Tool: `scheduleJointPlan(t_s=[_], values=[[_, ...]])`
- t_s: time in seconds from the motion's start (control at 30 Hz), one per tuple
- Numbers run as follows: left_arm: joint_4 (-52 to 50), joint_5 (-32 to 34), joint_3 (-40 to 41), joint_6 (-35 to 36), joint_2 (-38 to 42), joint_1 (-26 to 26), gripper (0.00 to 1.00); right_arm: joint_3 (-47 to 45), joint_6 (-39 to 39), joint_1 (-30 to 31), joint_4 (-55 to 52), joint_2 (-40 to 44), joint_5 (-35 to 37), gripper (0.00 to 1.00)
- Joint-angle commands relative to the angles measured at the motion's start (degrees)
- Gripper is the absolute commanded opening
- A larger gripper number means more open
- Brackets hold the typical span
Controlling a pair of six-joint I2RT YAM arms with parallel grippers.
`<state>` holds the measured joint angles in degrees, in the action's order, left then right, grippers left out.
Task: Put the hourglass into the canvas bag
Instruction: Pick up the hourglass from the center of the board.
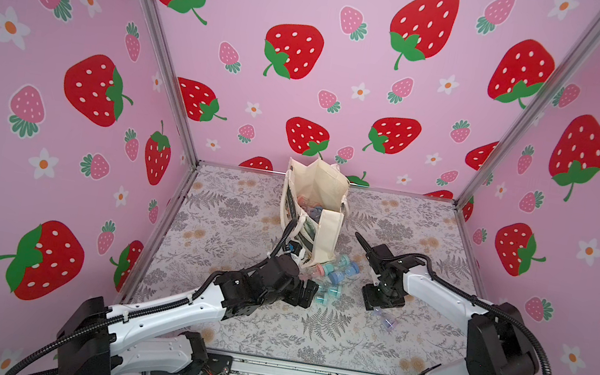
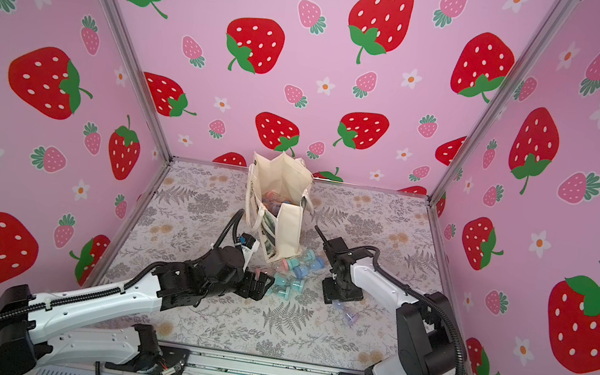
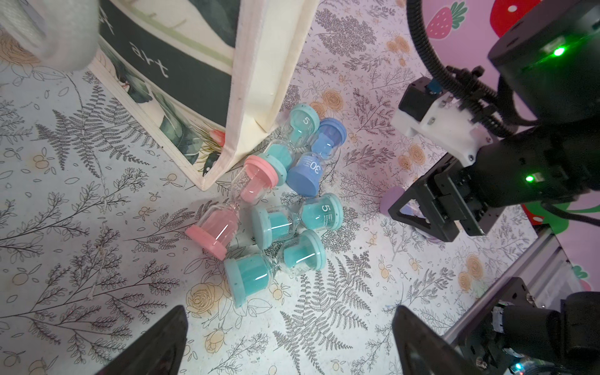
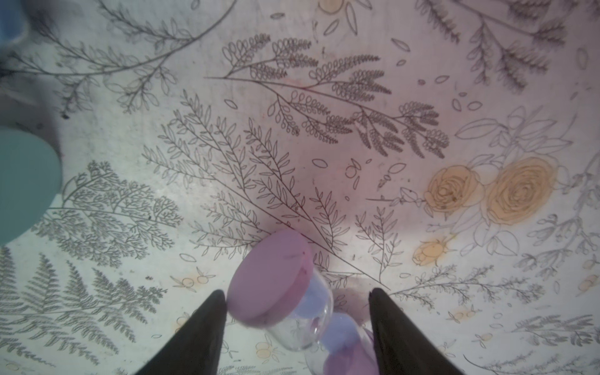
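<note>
Fingers [image 4: 201, 334] of the right gripper [image 4: 297, 292] stand partly apart astride the lilac-capped clear-glass hourglass [image 4: 269, 279], which lies on its side on the fern-and-rose printed table cover [image 4: 324, 146]; one finger touches its cap and the other is just clear of the glass, so nothing is clamped. The boxy cream canvas bag [image 1: 325, 233] with leaf print and a dark lettered band stands upright and open-mouthed behind that hourglass without touching it, with coloured hourglasses inside [image 1: 307, 206] and a cluster of teal, blue and pink hourglasses [image 3: 295, 220] at its foot. The left gripper [image 3: 289, 308] hovers near that cluster, jaws spread wide and holding nothing.
</note>
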<state>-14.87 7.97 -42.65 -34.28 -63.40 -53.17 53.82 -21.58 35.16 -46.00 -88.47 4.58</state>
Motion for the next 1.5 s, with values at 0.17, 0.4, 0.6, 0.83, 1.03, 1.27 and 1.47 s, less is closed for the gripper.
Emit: scheduleJointPlan(t_s=[0.17,0.4,0.6,0.83,1.03,1.27,1.47], values=[[-0.2,2.1,0.0,-0.3,-0.3,-0.2,0.99,-0.4,1.4,-1.3,2.8,-2.6,-1.6,0.64],[-0.6,3.0,0.5,-0.9,0.0,-0.2,0.99,-0.9,1.8,-1.3,3.0,-4.1,-2.1,0.59],[-0.6,3.3,0.6,-1.0,0.2,-0.2,0.99,-1.9,1.0,-1.3,2.8,-4.9,-2.6,0.59],[-0.3,3.2,0.2,-0.7,-0.4,-0.2,0.99,-3.8,0.4,-1.3,4.1,-4.0,-3.1,0.53],[-0.6,3.1,-0.3,-0.6,-0.3,-0.2,0.99,-3.7,0.7,-1.4,5.0,-2.4,-3.7,0.43],[-0.3,4.1,0.6,-1.2,1.4,-0.1,0.99,-3.0,1.0,-1.3,5.0,-0.3,-3.1,0.41],[-1.3,5.6,0.5,-0.9,3.0,0.1,0.99,-1.5,1.1,-1.3,4.8,1.8,-3.7,0.38]])
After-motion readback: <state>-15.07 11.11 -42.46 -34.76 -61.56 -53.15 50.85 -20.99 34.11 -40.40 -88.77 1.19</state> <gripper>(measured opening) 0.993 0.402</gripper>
